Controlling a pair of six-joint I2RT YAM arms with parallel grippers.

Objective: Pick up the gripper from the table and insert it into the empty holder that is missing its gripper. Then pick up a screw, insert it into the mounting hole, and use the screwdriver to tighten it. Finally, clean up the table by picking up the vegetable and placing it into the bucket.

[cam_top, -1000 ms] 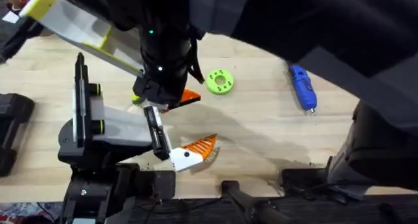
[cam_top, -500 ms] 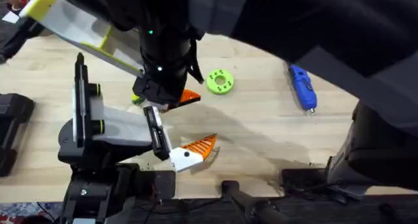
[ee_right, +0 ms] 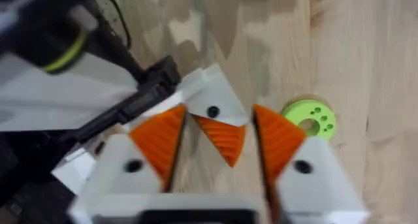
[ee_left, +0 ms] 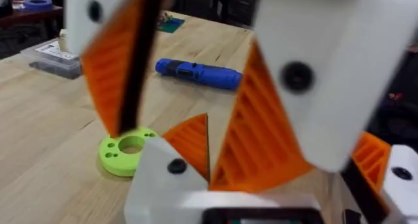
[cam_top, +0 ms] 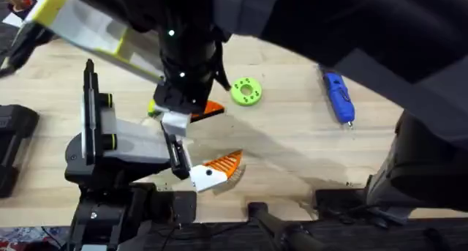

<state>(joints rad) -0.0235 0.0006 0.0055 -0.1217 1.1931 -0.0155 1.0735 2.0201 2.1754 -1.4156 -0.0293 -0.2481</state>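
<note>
The holder (cam_top: pixel 124 141) lies at the table's left, with one white, orange-tipped piece (cam_top: pixel 213 170) at the near end of its black rail. The gripper (cam_top: pixel 183 121) sits at the rail's far end; I cannot tell if it is seated. My right gripper (cam_top: pixel 186 108) hangs over it, open, its pads (ee_right: pixel 160 142) on either side of the orange tip (ee_right: pixel 225 139) with gaps. The blue screwdriver (cam_top: pixel 338 97) lies at the far right. A yellow-green bit, likely the vegetable (cam_top: pixel 152 109), peeks out beside the arm. Screw and bucket are out of view.
A green round disc with holes (cam_top: pixel 246 91) lies just right of my right gripper. A yellow and grey object (cam_top: pixel 73 24) slants across the far left. Dark gear (cam_top: pixel 14 145) sits at the left edge. A clear box (ee_left: pixel 52 54) stands at the table's far side.
My right arm has shifted slightly away from the rail, and a white finger of its opening gripper now shows below it. Holder, disc and screwdriver have not moved.
</note>
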